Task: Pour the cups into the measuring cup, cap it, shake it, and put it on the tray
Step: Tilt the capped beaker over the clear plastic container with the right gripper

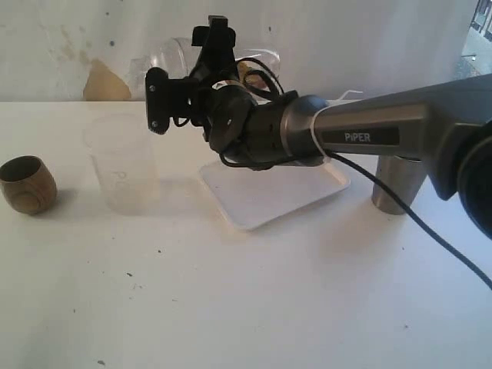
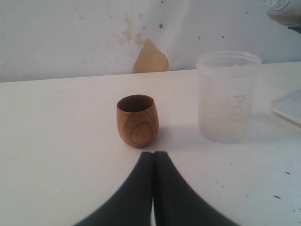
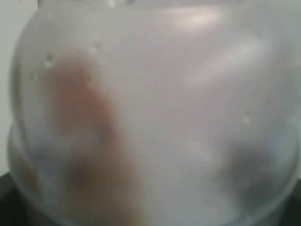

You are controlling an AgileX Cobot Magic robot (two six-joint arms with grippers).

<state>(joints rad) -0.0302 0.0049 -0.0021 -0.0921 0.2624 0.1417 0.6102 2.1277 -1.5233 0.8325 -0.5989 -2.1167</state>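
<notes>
The small brown wooden cup (image 1: 28,184) (image 2: 137,120) stands upright at the table's left. My left gripper (image 2: 154,153) is shut and empty just short of it, raised over the table. The steel tumbler (image 1: 396,181) stands at the right, partly behind my right arm. My right gripper (image 1: 215,32) reaches across the middle, raised above the table, and holds the clear measuring cup (image 1: 165,58) (image 3: 155,108) that fills the right wrist view. The white tray (image 1: 269,196) (image 2: 287,106) lies under that arm. The measuring cup is in view.
A frosted translucent plastic cup (image 1: 123,161) (image 2: 228,99) stands upright between the wooden cup and the tray. The wall runs close behind the table's far edge. My right arm (image 1: 369,127) stretches over the tray from the right.
</notes>
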